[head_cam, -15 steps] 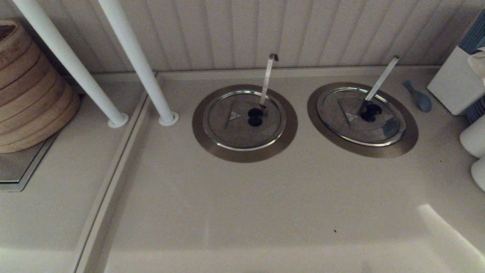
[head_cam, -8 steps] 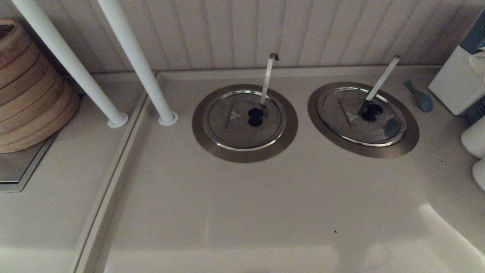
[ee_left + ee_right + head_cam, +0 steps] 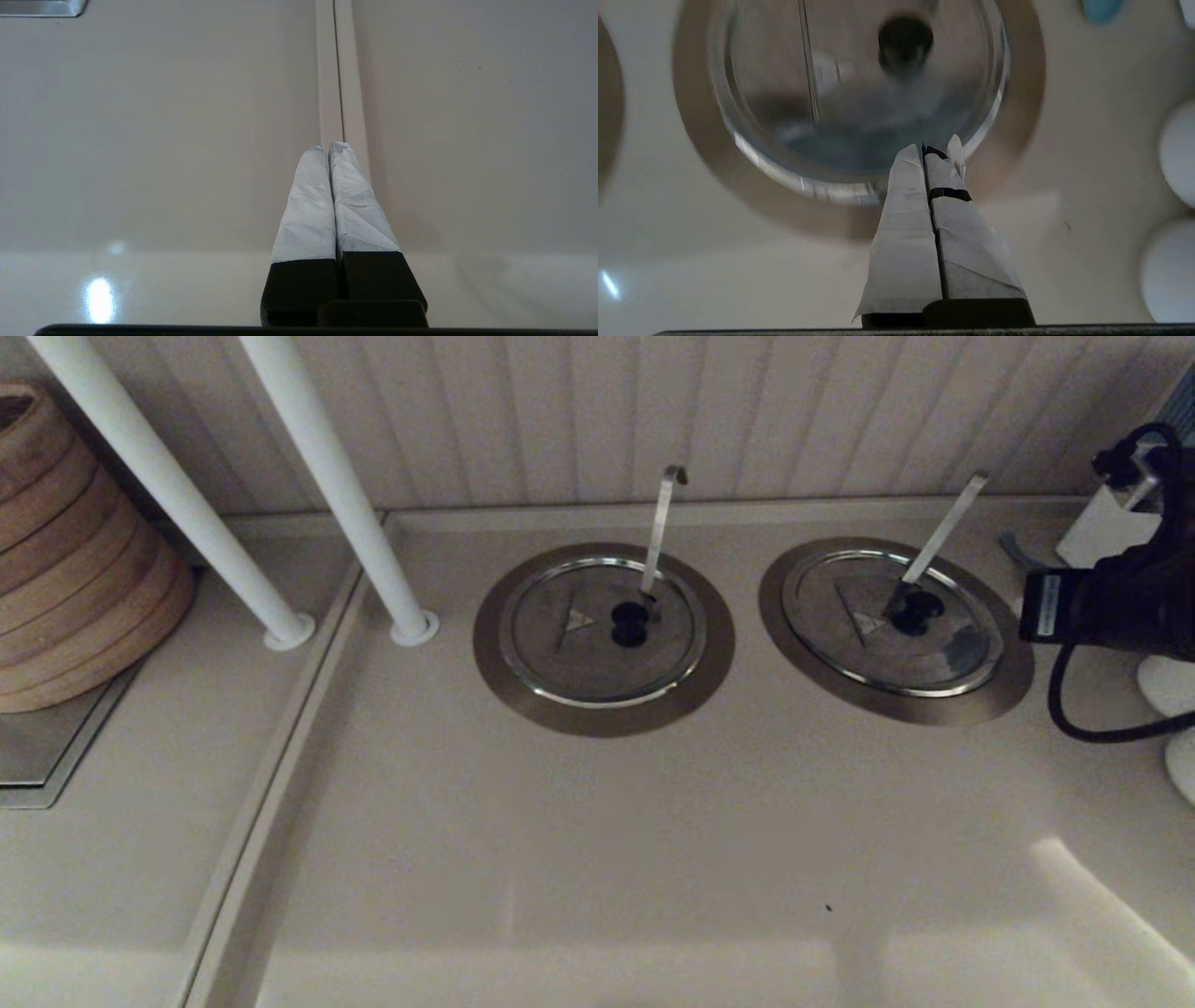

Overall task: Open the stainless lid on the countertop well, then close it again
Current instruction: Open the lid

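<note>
the stainless lid sits flat on the countertop well near the tabletop's back right corner. the right tool, clenched and empty, hovers over the lid's rim. the left tool hangs clenched above bare tabletop.

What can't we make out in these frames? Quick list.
- Inside of the countertop well: hidden by the stainless lid seated on it, all views.
- Lid's black knob: blurred in the right wrist view.
- Right gripper: its fingers are mostly hidden in the head view by the arm's dark body at the right edge.
- Left gripper: outside the head view.
</note>
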Tool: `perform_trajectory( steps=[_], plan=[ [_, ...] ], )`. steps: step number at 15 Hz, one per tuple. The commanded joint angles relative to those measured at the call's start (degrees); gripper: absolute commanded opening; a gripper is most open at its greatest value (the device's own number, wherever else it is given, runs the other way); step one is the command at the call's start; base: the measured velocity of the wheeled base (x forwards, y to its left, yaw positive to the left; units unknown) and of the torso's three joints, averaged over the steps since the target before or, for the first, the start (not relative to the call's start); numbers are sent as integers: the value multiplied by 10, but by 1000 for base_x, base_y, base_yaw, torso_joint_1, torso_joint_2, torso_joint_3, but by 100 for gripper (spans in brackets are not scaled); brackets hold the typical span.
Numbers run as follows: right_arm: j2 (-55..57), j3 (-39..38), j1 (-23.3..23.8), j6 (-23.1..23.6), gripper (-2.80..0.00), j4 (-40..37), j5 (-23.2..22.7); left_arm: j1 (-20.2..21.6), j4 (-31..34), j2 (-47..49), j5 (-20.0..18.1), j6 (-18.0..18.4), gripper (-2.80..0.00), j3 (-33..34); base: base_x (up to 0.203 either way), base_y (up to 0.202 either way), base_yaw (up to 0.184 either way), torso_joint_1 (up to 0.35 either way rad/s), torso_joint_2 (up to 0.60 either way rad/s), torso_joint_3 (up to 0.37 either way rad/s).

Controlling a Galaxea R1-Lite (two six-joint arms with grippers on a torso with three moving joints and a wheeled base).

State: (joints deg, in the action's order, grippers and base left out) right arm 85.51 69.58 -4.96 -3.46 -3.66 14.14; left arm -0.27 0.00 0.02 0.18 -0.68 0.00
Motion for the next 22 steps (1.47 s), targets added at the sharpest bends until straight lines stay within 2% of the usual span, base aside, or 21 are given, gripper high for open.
perform_trajectory(
  steps=[1, 5, 16, 17, 18, 22],
  plan=[
    [28, -7, 14, 2, -280, 68, 0, 0, 0, 1, 0, 0, -280, 0, 0, 0, 0, 0, 0, 0],
    [58, 2, 55, 13, -280, 123, -2, 0, 0, 1, 1, 0, -280, 0, 0, 0, 0, 0, 0, 0],
    [121, -5, 58, 8, -280, 176, -3, 0, 0, 1, 1, 0, -280, 0, 0, 0, 0, 0, 0, 0],
    [118, -12, 54, 9, -246, 177, -4, 0, 0, 1, 0, 0, -280, 0, 0, 0, 0, 0, 0, 0],
    [117, -13, 53, 9, 0, 177, -4, 0, 0, 1, 1, 0, -280, 0, 0, 0, 0, 0, 0, 0],
    [128, -12, 54, 9, 0, 177, -5, 1, 0, 1, 0, 0, -280, 0, 0, 0, 0, 0, 0, 0]
  ],
)
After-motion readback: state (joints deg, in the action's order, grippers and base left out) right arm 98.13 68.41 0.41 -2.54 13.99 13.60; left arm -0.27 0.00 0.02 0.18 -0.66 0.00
